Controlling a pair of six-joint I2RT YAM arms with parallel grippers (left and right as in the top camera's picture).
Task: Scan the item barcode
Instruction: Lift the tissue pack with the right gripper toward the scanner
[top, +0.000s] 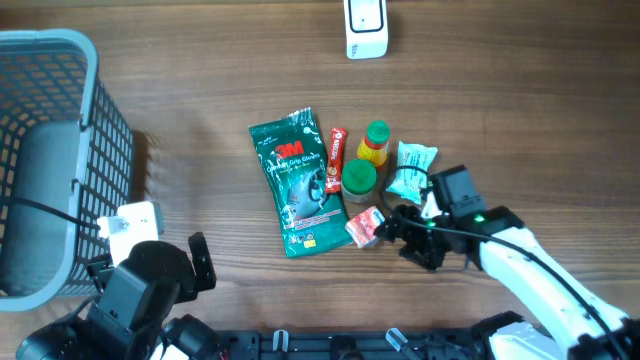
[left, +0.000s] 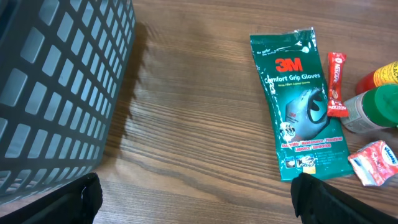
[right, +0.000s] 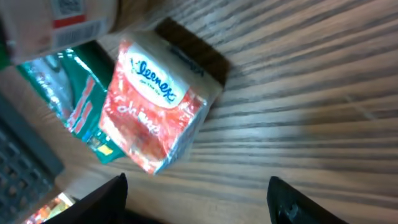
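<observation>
- Kleenex pack (right: 155, 106) lies flat on the desk (top: 200, 80), just beside the green 3M glove packet (top: 298, 180).
- Right tool (right: 196, 199) hangs open close before the pack, gripping nothing.
- Left tool (left: 193, 193) is spread wide and empty, near the basket (top: 110, 130).

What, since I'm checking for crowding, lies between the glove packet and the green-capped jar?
A thin red sachet lies between the glove packet and the green-capped jar, close against both. The overhead view shows it best; the left wrist view shows it too.
</observation>
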